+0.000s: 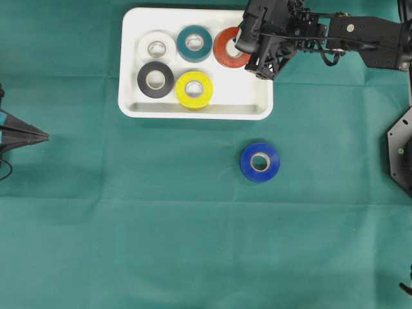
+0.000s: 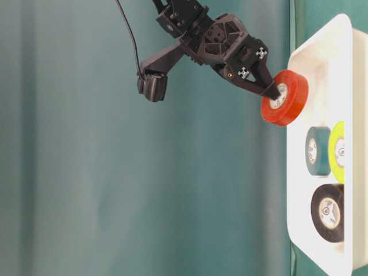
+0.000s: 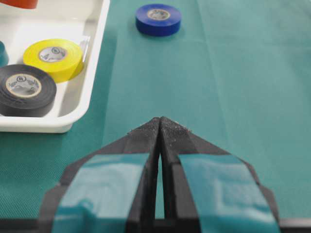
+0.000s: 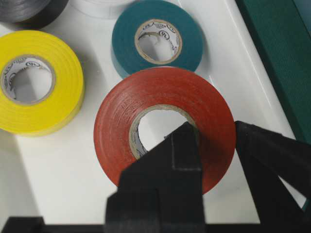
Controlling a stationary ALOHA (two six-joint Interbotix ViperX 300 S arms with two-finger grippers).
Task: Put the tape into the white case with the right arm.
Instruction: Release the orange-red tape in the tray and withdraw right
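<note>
My right gripper [image 1: 243,46] is shut on a red tape roll [image 1: 226,48], one finger through its hole and the other outside its wall [image 4: 214,131]. It holds the roll over the far right corner of the white case [image 1: 193,114]. In the table-level view the red roll [image 2: 284,98] hangs a little above the case [image 2: 322,40], slightly tilted. White [image 1: 156,47], teal [image 1: 194,42], black [image 1: 155,79] and yellow [image 1: 194,89] rolls lie flat in the case. A blue roll [image 1: 260,161] lies on the green cloth in front of the case.
My left gripper [image 1: 42,136] rests shut and empty at the left edge of the table, pointing toward the case's near side [image 3: 160,120]. The right arm's base [image 1: 400,154] stands at the right edge. Green cloth covers the table.
</note>
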